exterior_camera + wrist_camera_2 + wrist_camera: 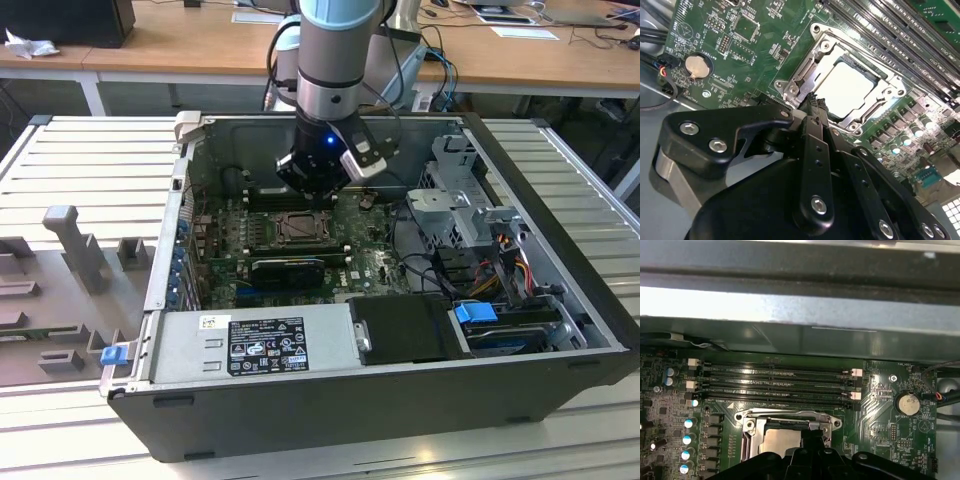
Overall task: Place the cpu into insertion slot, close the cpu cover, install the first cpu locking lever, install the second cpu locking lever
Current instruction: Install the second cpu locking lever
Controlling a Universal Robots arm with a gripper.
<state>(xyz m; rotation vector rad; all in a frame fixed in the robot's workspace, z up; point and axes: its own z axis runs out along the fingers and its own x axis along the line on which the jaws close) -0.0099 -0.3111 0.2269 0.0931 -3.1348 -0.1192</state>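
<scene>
The cpu lies flat in the insertion slot, its pale face showing through the window of the cpu cover, which is folded down over it. My gripper hangs just above the socket's edge, fingers pressed together and holding nothing. In the first wrist view the cpu and the cpu cover sit right beside the gripper. In the exterior view the gripper hovers over the socket inside the open computer case. I cannot make out how the locking levers stand.
Long black memory slots run beside the socket. A coin battery sits on the board. A long black card, the power supply, a drive cage and cables crowd the case.
</scene>
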